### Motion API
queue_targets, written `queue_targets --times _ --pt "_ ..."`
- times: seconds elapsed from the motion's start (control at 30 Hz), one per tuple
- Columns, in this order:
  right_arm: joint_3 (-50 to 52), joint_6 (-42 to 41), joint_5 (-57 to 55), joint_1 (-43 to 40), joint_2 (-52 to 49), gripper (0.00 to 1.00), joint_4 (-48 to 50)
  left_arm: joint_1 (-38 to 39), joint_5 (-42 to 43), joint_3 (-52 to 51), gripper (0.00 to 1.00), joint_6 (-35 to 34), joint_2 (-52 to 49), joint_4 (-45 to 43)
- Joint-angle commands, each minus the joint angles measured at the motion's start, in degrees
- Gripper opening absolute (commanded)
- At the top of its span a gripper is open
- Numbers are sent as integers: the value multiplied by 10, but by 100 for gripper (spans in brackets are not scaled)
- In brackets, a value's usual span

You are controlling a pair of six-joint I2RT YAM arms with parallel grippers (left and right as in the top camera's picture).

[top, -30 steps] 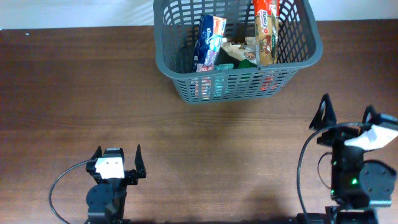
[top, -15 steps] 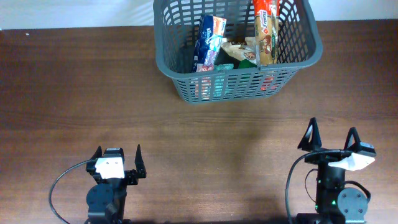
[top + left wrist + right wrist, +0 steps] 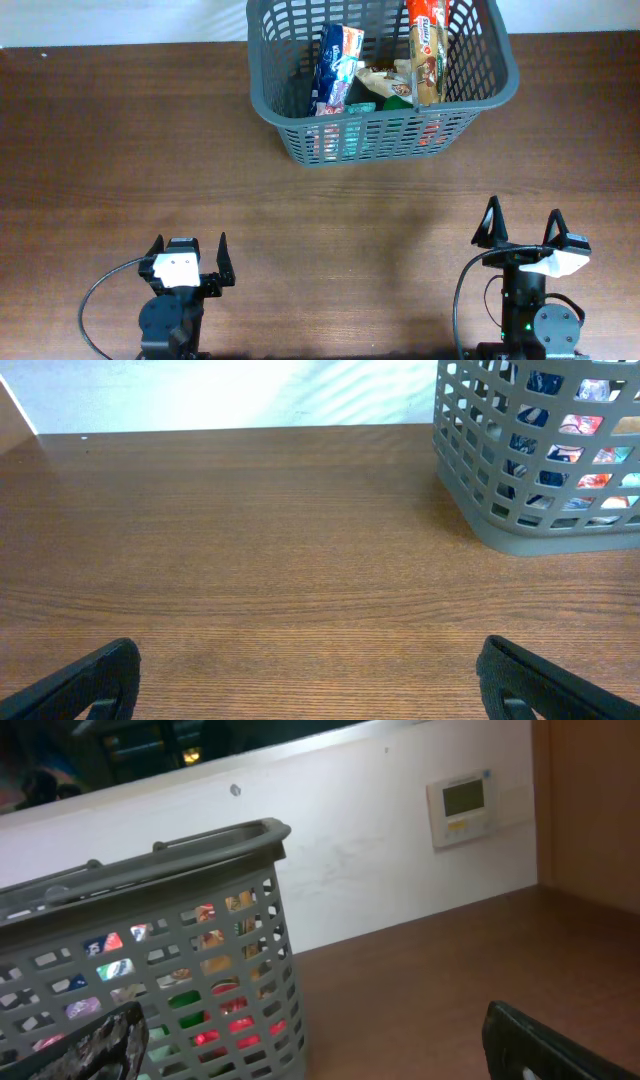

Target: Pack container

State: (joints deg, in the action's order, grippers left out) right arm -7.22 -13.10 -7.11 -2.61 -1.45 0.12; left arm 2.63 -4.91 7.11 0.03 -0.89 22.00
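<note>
The dark grey lattice basket (image 3: 290,130) stands at the back of the table, right of centre, and also shows in the left wrist view (image 3: 520,530) and the right wrist view (image 3: 170,850). It holds several grocery packs: a blue-and-white packet (image 3: 335,65), a tall orange-and-brown packet (image 3: 427,45) and smaller items between them. My left gripper (image 3: 187,250) is open and empty at the front left. My right gripper (image 3: 522,222) is open and empty at the front right, well short of the basket.
Brown wooden table (image 3: 120,150). A white wall runs behind it, with a small wall panel (image 3: 460,805) in the right wrist view. Cables loop beside both arm bases at the front edge.
My right arm has drawn back and leftward to the front right of the table, its gripper staying open and empty. The left arm and the basket have not moved.
</note>
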Motion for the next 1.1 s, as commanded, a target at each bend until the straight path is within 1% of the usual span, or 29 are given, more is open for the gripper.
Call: queue_targets --times 0.0,0.3,0.47,0.7,0.97,1.07 --pt "11 0 11 5 13 99 3 -3 2 -5 99 9 6 -1" --pt "51 2 50 5 13 99 31 -3 2 -5 99 9 6 -1" --pt "68 2 50 5 13 99 40 -3 2 -5 99 9 6 -1" --pt "69 28 52 16 13 99 26 -3 2 -5 99 9 6 -1" --pt "69 28 85 19 13 99 -46 -3 2 -5 99 9 6 -1" --pt "69 33 84 19 13 99 -46 -3 2 -5 99 9 6 -1"
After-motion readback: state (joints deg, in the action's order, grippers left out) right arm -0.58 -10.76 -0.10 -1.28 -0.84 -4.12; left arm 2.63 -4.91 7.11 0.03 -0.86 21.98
